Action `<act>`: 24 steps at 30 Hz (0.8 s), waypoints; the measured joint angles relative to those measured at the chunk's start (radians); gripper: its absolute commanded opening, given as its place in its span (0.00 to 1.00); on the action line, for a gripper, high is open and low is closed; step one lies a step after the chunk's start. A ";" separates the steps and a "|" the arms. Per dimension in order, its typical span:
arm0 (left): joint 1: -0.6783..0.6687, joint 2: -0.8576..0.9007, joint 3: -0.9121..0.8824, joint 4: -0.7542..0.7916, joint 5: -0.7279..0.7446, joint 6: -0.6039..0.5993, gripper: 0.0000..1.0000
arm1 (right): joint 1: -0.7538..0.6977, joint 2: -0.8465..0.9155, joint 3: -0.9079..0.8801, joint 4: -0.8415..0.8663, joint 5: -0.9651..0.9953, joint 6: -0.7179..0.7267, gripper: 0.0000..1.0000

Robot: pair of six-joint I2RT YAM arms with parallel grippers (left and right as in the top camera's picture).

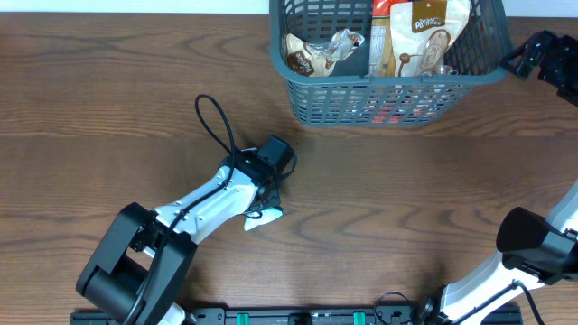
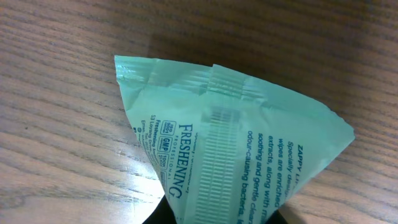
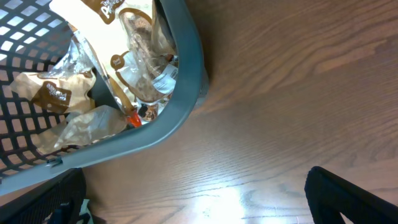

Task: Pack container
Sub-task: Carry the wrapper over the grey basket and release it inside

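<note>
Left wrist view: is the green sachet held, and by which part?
Seemingly yes: the green wipe sachet is pinched by its near end in the left gripper; the jaws themselves are hidden.

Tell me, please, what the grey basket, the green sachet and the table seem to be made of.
The basket: moulded plastic, by its grey-blue lattice walls and thick rim, matte. The sachet: thin plastic film, probably, slightly glossy, with crimped sealed edges and printed text. The table: wood or wood-look laminate, brown grain with a soft sheen.

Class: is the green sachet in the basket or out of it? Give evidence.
Out. The green sachet is over the wooden table, far from the basket.
</note>
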 measured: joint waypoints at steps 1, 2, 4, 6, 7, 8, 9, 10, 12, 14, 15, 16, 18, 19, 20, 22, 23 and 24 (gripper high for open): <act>0.000 0.000 0.000 0.000 0.000 0.000 0.06 | 0.000 0.000 0.000 0.000 0.000 0.000 0.99; 0.000 0.000 0.000 -0.002 0.000 0.000 0.06 | 0.000 0.000 0.000 0.000 0.000 0.000 0.99; 0.000 0.000 0.003 -0.013 0.000 0.004 0.06 | 0.000 0.000 0.000 0.000 0.000 0.000 0.99; 0.000 0.000 0.015 -0.068 0.000 0.028 0.06 | 0.000 0.000 0.000 0.000 0.000 0.000 0.99; 0.000 0.000 0.024 -0.112 -0.002 0.042 0.06 | 0.000 0.000 0.000 0.000 0.000 0.000 0.99; 0.000 0.000 0.035 -0.151 -0.006 0.053 0.06 | 0.000 0.000 0.000 0.000 0.000 0.000 0.99; 0.000 0.000 0.051 -0.204 -0.016 0.062 0.06 | 0.000 0.000 0.000 0.000 0.000 0.000 0.99; 0.000 -0.005 0.076 -0.266 -0.032 0.072 0.06 | 0.000 0.000 0.000 0.000 0.000 0.000 0.99; 0.000 -0.021 0.142 -0.366 -0.074 0.083 0.06 | 0.000 0.000 0.000 0.000 0.000 0.000 0.99; 0.000 -0.063 0.244 -0.466 -0.129 0.094 0.06 | 0.000 0.000 0.000 0.000 0.001 0.000 0.99; 0.000 -0.095 0.304 -0.491 -0.153 0.107 0.06 | 0.000 0.000 0.000 0.000 0.000 0.000 0.99; 0.000 -0.131 0.375 -0.505 -0.172 0.128 0.06 | 0.000 0.000 0.000 0.000 0.001 0.000 0.99; 0.000 -0.188 0.488 -0.501 -0.198 0.158 0.06 | 0.000 0.000 0.000 0.000 0.001 0.000 0.99; 0.000 -0.216 0.544 -0.500 -0.208 0.173 0.06 | 0.000 0.000 0.000 0.000 0.001 0.000 0.99; 0.000 -0.243 0.599 -0.497 -0.217 0.187 0.06 | 0.000 0.000 0.000 0.000 0.001 0.000 0.99; 0.000 -0.282 0.693 -0.498 -0.232 0.211 0.06 | 0.000 0.000 0.000 0.000 0.001 0.000 0.99; 0.000 -0.294 0.731 -0.497 -0.237 0.217 0.06 | 0.000 0.000 0.000 0.000 0.001 0.000 0.99; 0.000 -0.300 0.758 -0.496 -0.240 0.222 0.06 | 0.000 0.000 0.000 0.000 0.001 0.000 0.99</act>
